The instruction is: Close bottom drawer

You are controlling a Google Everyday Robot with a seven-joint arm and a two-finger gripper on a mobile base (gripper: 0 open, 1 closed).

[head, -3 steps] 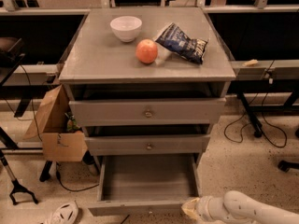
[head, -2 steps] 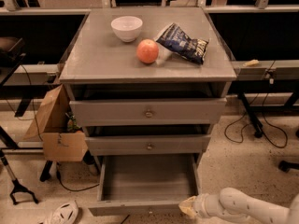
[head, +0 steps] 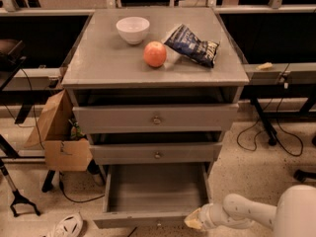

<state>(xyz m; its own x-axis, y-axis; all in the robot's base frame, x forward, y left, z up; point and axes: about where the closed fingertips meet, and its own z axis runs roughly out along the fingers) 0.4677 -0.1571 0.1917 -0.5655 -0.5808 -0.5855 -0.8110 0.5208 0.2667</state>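
Observation:
The bottom drawer (head: 155, 189) of the grey cabinet (head: 155, 68) is pulled far out, a wide shallow grey box with nothing in it. Its front panel (head: 148, 220) runs along the bottom of the camera view; a small knob shows at its lower edge. My gripper (head: 193, 220), pale and on a white arm from the lower right, is at the right end of that front panel, touching or nearly touching it. The middle drawer (head: 157, 153) and top drawer (head: 156, 118) stand slightly out.
On the cabinet top lie a white bowl (head: 133, 29), an orange-red apple (head: 155, 54) and a dark blue snack bag (head: 191, 45). A cardboard box (head: 58, 135) stands left of the cabinet. Cables (head: 269, 137) lie on the floor to the right. A white shoe (head: 66, 226) lies at the lower left.
My gripper has moved left along the floor towards the right end of the bottom drawer's front panel. The drawer looks as far out as before.

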